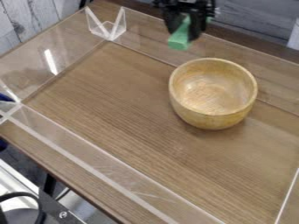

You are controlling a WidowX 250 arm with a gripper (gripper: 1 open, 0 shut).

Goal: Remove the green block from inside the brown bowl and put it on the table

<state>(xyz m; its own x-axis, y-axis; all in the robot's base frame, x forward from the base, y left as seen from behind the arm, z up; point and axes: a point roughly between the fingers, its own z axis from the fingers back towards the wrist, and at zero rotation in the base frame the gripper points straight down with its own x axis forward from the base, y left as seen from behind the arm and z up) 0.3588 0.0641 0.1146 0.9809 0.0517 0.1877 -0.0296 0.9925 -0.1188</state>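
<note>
jaws (184,24) clamped on grn block (180,37) | tips dark, blurred | block's upper end prob. hidden

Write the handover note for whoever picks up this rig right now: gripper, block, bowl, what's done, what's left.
Gripper: closed on the green block, up near the far edge of the view.
Block: out of the bowl, beyond it and a little to its left in the picture; it looks to be held above the table, though its height is hard to judge from this one view.
Bowl: upright on the table, nothing seen inside.
Done: block picked and taken out of the bowl.
Left: set the block down on the table, open the gripper, back off.
</note>
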